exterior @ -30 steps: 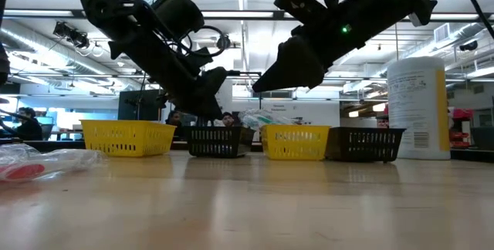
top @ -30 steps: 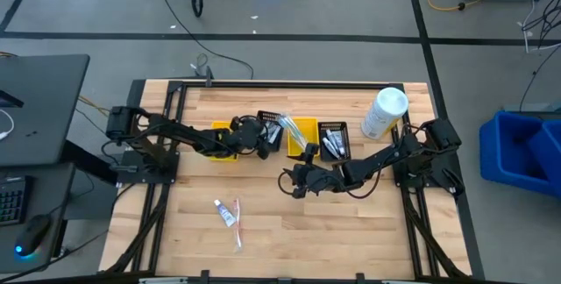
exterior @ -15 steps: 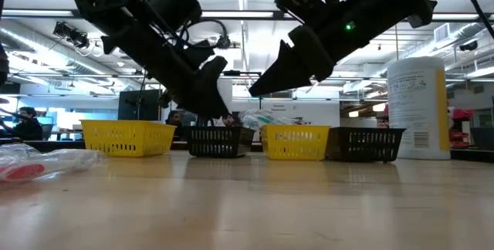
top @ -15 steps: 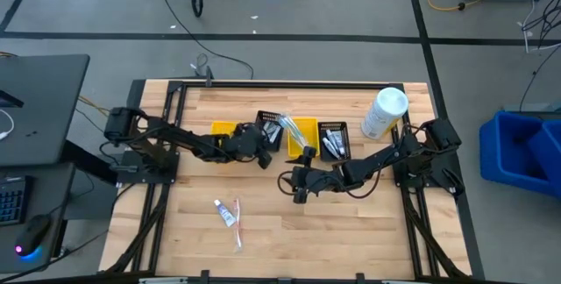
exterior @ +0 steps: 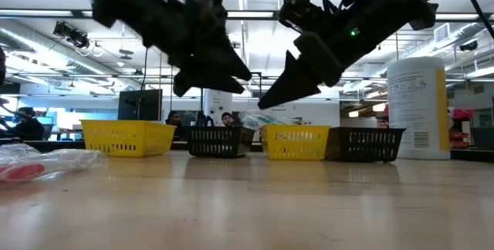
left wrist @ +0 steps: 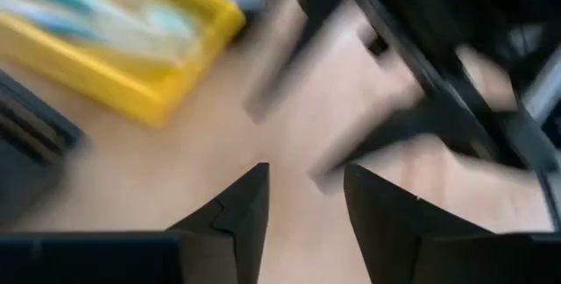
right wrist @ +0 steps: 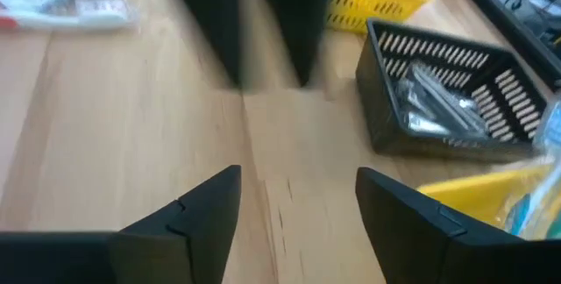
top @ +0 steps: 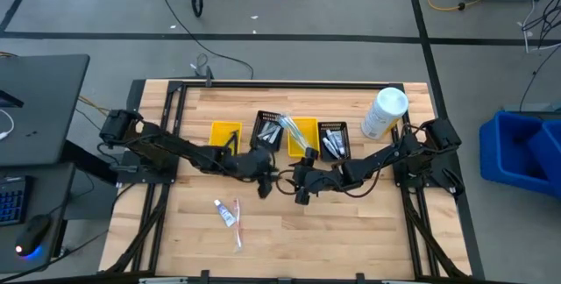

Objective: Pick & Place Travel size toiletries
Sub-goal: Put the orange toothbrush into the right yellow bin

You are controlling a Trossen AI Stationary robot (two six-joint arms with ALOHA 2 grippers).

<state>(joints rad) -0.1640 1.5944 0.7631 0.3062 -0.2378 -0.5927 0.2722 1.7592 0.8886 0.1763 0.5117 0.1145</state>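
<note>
The big white bottle [exterior: 417, 108] carries a printed label with a yellow stripe down one side in the low view, but the lettering is too small to read; no other writing can be made out. From above, the left gripper [top: 266, 181] and the right gripper [top: 301, 188] hang close together, facing each other over bare table [top: 351, 231] in front of the row of bins. Each wrist view shows its own two fingers [left wrist: 235, 218] [right wrist: 202, 209] apart with nothing between them, and the other arm as a dark blur ahead.

Two toiletries, a small toothpaste tube [top: 226, 213] and a slim toothbrush [top: 237, 229], lie on the wood near the front, well apart from both grippers. The high view shows more items inside three bins: the left black bin [top: 267, 131], the right yellow bin [top: 302, 134] and the right black bin [top: 333, 140]. The left yellow bin [top: 225, 133] looks empty. The low view sees the bin walls and clear packets sticking up above the right yellow bin, plus a clear packet [exterior: 42, 160] at the left edge
</note>
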